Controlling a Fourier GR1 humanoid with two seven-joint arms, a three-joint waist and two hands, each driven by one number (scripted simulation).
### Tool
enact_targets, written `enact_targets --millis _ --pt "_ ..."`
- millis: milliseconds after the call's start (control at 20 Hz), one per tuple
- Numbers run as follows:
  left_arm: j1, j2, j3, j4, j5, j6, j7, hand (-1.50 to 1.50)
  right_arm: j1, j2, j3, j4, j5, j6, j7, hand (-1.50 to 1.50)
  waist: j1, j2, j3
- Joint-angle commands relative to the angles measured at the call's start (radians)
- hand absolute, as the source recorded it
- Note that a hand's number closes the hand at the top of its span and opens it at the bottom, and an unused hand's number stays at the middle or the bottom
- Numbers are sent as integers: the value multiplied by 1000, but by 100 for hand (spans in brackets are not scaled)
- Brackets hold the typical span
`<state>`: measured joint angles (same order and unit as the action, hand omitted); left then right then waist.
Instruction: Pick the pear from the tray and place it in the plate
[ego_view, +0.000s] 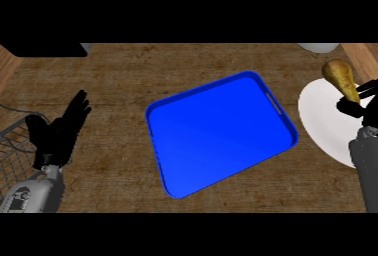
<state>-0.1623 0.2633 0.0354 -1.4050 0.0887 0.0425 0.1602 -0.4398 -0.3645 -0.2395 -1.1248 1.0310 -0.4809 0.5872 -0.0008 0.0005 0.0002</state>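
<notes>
A yellow-brown pear (342, 78) is held at the right, over the white plate (319, 122), its fat end pointing up and away. My right hand (359, 106) is curled round the pear's narrow lower end, above the plate's right part. The blue tray (221, 132) lies in the middle of the wooden counter, tilted like a diamond, with nothing in it. My left hand (59, 131) rests open at the left, fingers straight and pointing up, well apart from the tray.
A wire rack (15, 142) shows at the left edge beside my left forearm. A dark object (44, 49) sits at the top left, and a pale rounded object (319, 47) at the top right. Bare wooden counter surrounds the tray.
</notes>
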Motion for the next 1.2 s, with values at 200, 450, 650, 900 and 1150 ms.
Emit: enact_targets --millis 200,450,650,900,1150 --pt "-33 -33 -7 38 -20 13 -11 0 -29 -54 -144 201 -289 129 -187 -150 3 3 1" --pt "20 -33 -18 -60 -45 24 36 0 48 -80 -172 236 -375 99 -451 -150 4 -1 1" --pt "5 -15 23 37 -11 -32 -47 0 32 -85 -169 154 -392 34 -570 -150 -2 0 0" --pt "10 -12 31 -3 -8 -19 -14 0 9 -19 -189 -29 -554 77 -694 -150 -8 -6 0" --pt "2 -26 32 38 -17 -15 -25 0 20 47 -262 -128 -709 120 -560 -150 -13 -4 -1"
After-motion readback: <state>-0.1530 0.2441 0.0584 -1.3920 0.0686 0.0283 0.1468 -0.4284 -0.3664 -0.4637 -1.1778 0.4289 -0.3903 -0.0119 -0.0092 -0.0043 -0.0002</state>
